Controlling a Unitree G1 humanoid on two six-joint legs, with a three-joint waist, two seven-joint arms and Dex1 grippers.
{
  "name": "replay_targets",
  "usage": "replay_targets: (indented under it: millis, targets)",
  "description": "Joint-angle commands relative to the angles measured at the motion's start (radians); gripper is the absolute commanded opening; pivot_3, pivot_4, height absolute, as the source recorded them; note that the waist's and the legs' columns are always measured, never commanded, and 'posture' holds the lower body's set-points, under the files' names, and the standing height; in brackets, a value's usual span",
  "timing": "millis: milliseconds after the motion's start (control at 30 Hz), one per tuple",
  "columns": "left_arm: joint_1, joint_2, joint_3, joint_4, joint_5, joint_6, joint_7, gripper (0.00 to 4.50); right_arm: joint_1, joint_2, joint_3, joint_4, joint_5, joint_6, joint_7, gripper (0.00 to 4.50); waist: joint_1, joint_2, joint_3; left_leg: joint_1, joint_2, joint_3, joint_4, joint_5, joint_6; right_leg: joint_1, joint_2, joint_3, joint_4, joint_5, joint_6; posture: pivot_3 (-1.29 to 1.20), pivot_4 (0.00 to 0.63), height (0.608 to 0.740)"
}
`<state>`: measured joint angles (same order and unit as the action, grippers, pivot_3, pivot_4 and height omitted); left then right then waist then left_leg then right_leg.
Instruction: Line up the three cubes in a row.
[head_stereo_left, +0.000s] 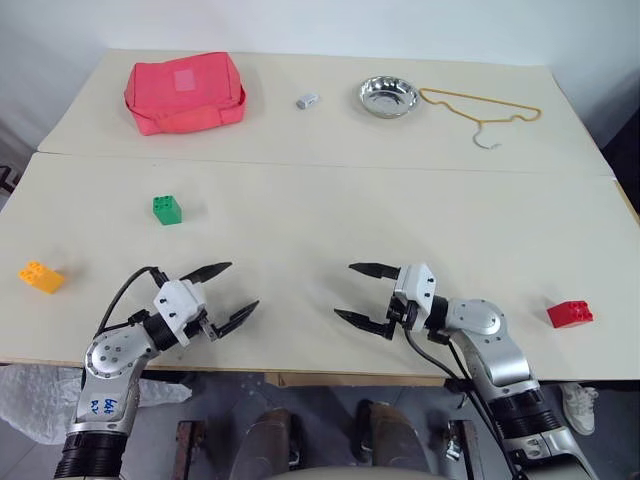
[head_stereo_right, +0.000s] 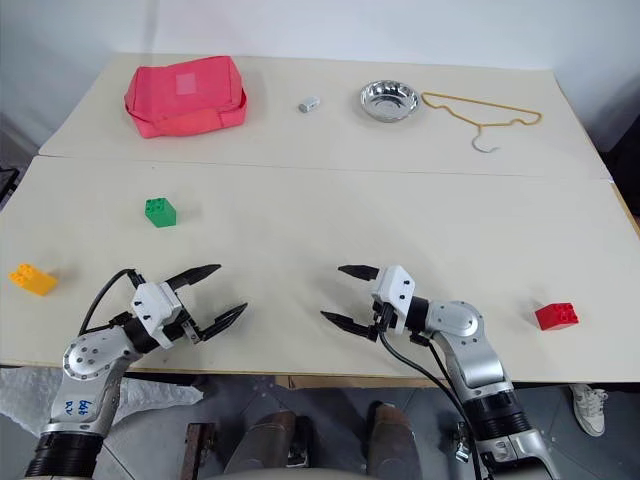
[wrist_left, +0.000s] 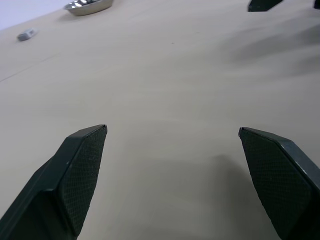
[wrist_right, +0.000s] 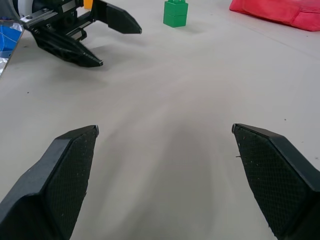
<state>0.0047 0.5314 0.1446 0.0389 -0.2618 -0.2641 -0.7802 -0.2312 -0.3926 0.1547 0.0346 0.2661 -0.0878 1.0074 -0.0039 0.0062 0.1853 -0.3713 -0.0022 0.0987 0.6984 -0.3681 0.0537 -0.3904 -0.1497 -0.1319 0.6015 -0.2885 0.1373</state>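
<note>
While both hands, left (head_stereo_left: 222, 293) and right (head_stereo_left: 360, 294), hover spread and empty near the worktop's (head_stereo_left: 330, 215) front edge, three cubes sit well apart: red (head_stereo_left: 569, 314) by the right edge, yellow (head_stereo_left: 41, 277) by the left, green (head_stereo_left: 167, 209) farther back. Light, rigid, likely slick plastic; best pinched across flat sides.

We find only one marking: blue handwritten characters on the left arm's (head_stereo_left: 103, 372) grey housing, low near the wrist. They are too small and slanted for us to read with certainty. We see no other label, brand, number or sign on anything else.
</note>
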Motion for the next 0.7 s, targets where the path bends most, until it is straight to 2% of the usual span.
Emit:
replay_targets:
  millis: [33, 267, 400, 533, 700]
  targets:
    - [0.016, 0.003, 0.018, -0.051, -0.013, 0.008, 0.016, 4.49, 0.005, -0.007, -0.003, -0.036, 0.013, -0.008, 0.006, 4.5, 0.0, 0.0, 0.0, 0.0, 0.0, 0.0, 0.0, 0.0, 0.0, 0.0, 0.0, 0.0, 0.0, 0.0, 0.0, 0.0, 0.15, 0.74]
    - [-0.02, -0.019, 0.025, -0.105, -0.058, 0.157, 0.086, 4.49, 0.017, -0.028, -0.035, -0.099, 0.031, 0.029, -0.012, 4.5, 0.001, 0.0, 0.0, 0.0, 0.0, 0.0, 0.0, 0.0, 0.0, 0.0, 0.0, 0.0, 0.0, 0.0, 0.0, 0.0, 0.15, 0.74]
    - [-0.047, -0.028, 0.016, -0.158, -0.135, 0.218, 0.038, 4.49, 0.048, -0.052, -0.091, -0.176, 0.081, 0.095, -0.051, 4.5, 0.004, 0.0, 0.0, 0.0, 0.0, -0.001, 0.001, 0.0, 0.0, 0.0, 0.0, 0.0, 0.0, 0.0, 0.0, 0.0, 0.15, 0.74]
    - [-0.084, -0.01, -0.031, -0.217, -0.224, 0.296, -0.072, 4.49, 0.119, -0.055, -0.2, -0.328, 0.168, 0.211, -0.174, 4.5, 0.003, 0.0, 0.0, 0.0, 0.0, -0.002, 0.0, 0.0, 0.0, 0.0, 0.0, 0.0, 0.001, 0.0, 0.0, 0.0, 0.15, 0.74]
    - [-0.211, -0.025, -0.121, -0.197, -0.235, 0.396, -0.134, 4.49, 0.211, -0.118, -0.343, -0.506, 0.237, 0.332, -0.274, 4.5, 0.015, 0.0, 0.0, 0.0, -0.001, 0.0, 0.002, 0.0, 0.0, 0.001, 0.0, 0.001, 0.001, 0.0, 0.0, 0.0, 0.15, 0.74]
